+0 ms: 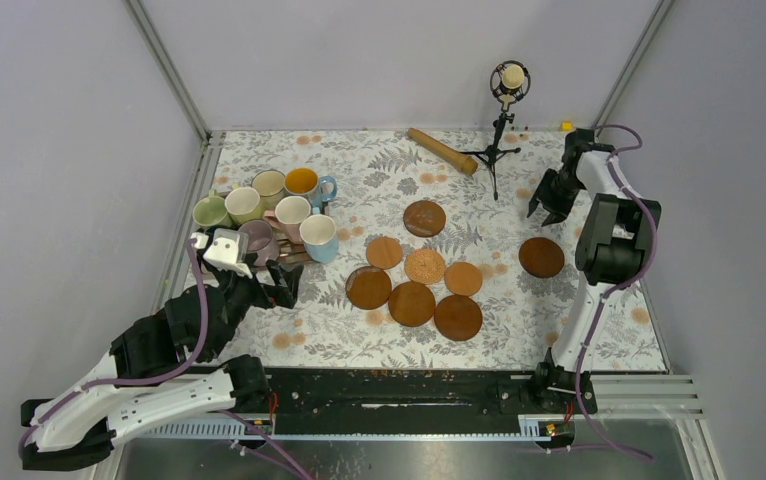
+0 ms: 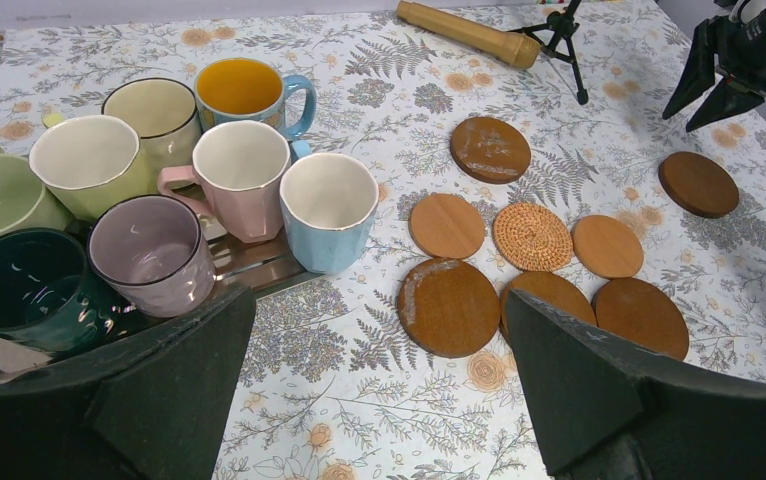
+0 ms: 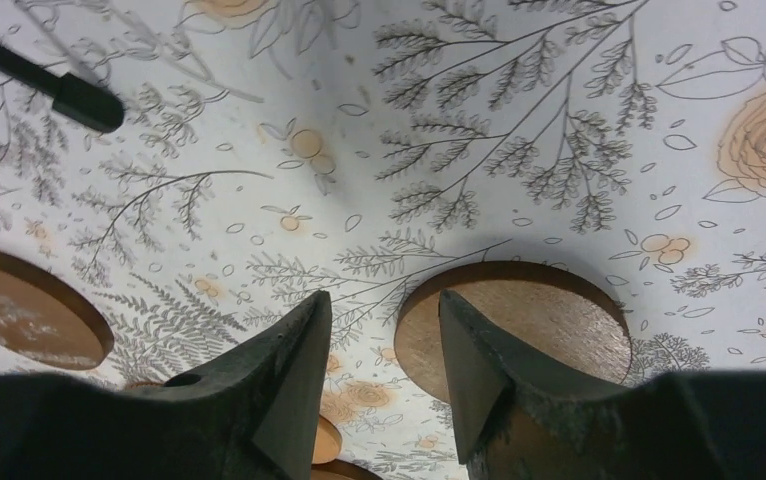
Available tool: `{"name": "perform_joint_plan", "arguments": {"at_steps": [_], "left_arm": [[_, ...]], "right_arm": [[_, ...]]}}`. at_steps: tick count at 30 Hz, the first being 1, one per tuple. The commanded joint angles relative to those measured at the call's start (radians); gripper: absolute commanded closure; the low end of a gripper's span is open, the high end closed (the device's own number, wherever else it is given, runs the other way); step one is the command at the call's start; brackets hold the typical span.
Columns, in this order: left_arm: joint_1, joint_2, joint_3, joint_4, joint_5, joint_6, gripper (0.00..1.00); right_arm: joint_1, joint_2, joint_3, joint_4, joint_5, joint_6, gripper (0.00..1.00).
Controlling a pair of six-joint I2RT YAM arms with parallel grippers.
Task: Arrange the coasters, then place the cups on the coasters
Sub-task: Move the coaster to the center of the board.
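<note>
A bench (image 1: 579, 330) covered in a pale fern-and-flower print fills the middle of the overhead view, with grey walls around it. A microphone stand (image 1: 499, 130) and a wooden roller (image 1: 441, 150) sit near its upper edge. The cups (image 1: 269, 215) stand packed together at the upper left, none of them on a disc. Seven of the coasters (image 1: 414, 280) lie bunched at the centre, several touching or overlapping. One dark coaster (image 1: 541, 257) lies alone at the right, well apart from the bunch. The right tool (image 1: 547, 212) hangs above the bench just beyond that lone disc. In its own wrist view its fingers stand a little apart with nothing between them. The left tool (image 1: 285, 283) is spread wide and empty, high beside the cups at the left. The step in hand looks like laying out the coasters, and it is barely begun, with one disc placed. The next move probably calls for the right tool to reach towards the centre bunch. There it would need to free one thin, flat disc by its edge without dragging its neighbours, then set it clear of the others so a cup can fit.
</note>
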Motion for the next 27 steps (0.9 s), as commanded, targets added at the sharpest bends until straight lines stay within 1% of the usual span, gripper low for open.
{"name": "perform_joint_plan", "arguments": {"at_steps": [1,2,7,16,19,23,27], "left_arm": [[0.004,-0.004,-0.007,0.048,-0.005,0.014,0.01],[0.003,0.0,-0.006,0.049,-0.005,0.015,0.01],[0.004,0.005,-0.007,0.048,-0.005,0.016,0.01],[0.003,-0.005,-0.007,0.048,-0.005,0.016,0.02],[0.003,-0.016,-0.009,0.047,-0.006,0.012,0.01],[0.003,-0.013,-0.013,0.059,-0.001,0.018,0.02],[0.003,0.003,-0.001,0.043,0.001,0.014,0.01]], "right_arm": [[-0.008,0.042,0.032,-0.006,0.046,0.02,0.47],[-0.005,0.049,0.043,-0.032,0.061,0.007,0.47],[-0.004,0.039,0.013,-0.045,0.125,-0.001,0.45],[-0.004,0.013,-0.036,-0.055,0.126,-0.033,0.44],[-0.005,0.012,-0.047,-0.096,0.126,-0.03,0.44],[-0.006,0.058,0.006,-0.22,0.171,-0.033,0.45],[-0.005,0.035,-0.046,-0.226,0.187,-0.036,0.46]]}}
